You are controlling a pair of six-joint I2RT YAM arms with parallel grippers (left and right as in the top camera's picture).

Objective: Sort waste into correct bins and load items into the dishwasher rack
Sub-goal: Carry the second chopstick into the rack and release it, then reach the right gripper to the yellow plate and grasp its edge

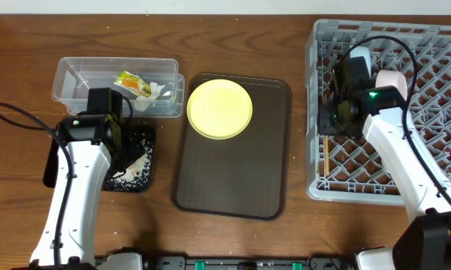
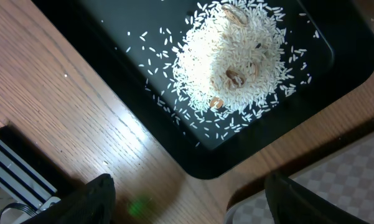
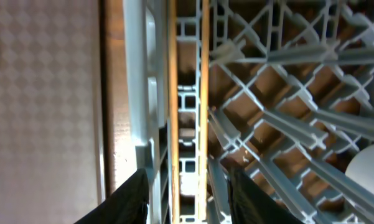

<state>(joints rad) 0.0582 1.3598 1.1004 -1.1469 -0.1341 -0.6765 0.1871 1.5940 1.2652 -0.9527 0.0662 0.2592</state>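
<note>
**Q:** What is the state of the right tool?
**A:** The right tool [image 3: 188, 174] is open. Its fingers [image 3: 127, 199] stand on either side of the chopsticks [image 3: 172, 93], with a gap on each side. Neither finger touches them.

**Q:** Where are the chopsticks?
**A:** They are inside the rack [image 1: 353, 196], low against the lattice floor. They lie side by side, parallel to and just beside the wall nearest the brown tray [image 1: 233, 180]. The rack stands at the right end of the table [image 1: 233, 15]. A cup [image 1: 391, 78] sits deeper in the rack, partly hidden by the right arm.

**Q:** What is the state of the left tool?
**A:** The left tool [image 2: 187, 183] is open, with its fingers well apart and nothing between them. It hangs above the black tray [image 2: 112, 37].

**Q:** What does the black tray hold?
**A:** It holds a heap of rice [image 2: 230, 56], with loose grains scattered around it.

**Q:** Where are the remaining things?
**A:** The tub [image 1: 71, 75] stands behind the black tray. It holds the wrapper [image 1: 131, 81] and the scraps [image 1: 161, 91]. The plate [image 1: 219, 109] lies on the far end of the brown tray, between the tub and the rack.
</note>
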